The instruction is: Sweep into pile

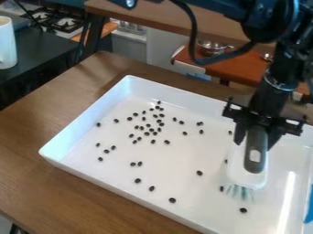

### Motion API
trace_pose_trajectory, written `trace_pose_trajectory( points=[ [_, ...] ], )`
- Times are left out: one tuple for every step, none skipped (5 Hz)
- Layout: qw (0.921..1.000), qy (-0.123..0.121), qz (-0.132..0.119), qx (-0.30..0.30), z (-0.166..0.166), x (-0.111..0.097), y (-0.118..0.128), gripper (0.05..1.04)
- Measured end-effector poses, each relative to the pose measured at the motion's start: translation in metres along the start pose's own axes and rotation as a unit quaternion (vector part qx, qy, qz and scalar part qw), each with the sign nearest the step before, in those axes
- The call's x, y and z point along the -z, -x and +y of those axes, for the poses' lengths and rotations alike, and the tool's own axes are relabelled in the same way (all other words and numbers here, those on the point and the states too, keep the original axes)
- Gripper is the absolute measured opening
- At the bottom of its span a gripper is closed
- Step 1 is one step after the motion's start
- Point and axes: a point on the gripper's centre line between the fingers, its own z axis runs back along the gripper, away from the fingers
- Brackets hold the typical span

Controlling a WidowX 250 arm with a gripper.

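My gripper (261,132) hangs over the right part of the white tray (128,183), shut on the grey handle of a white brush (245,173). The brush points down toward the tray's near side, its pale bluish bristles (240,192) at the lower end. Small dark beans (159,121) lie scattered on the tray floor, densest in the upper middle. A few beans are spread toward the near side, and one bean (243,210) lies just below and right of the bristles. Another bean (222,188) is at the bristles' left edge.
The tray's raised walls surround the beans on a brown wooden table (36,183). A blue object (309,205) shows at the right edge. Behind are a white mug (7,43) on a dark counter, a metal bowl (212,47) on a reddish-brown surface and a toy stove (61,20).
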Motion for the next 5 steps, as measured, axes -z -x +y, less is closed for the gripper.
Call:
trace_pose_trajectory(
  points=[
    [1.0,-0.006,0.002,0.003,0.016,0.001,-0.004,0.515],
    [0.9999,-0.013,0.008,0.007,0.032,0.004,-0.007,0.514],
    [0.9997,-0.019,0.01,0.011,0.051,0.006,-0.011,0.514],
    [0.9997,-0.02,0.005,0.008,0.07,0.009,-0.018,0.514],
    [0.9995,-0.028,0.0,0.011,0.09,0.013,-0.022,0.514]
  ],
)
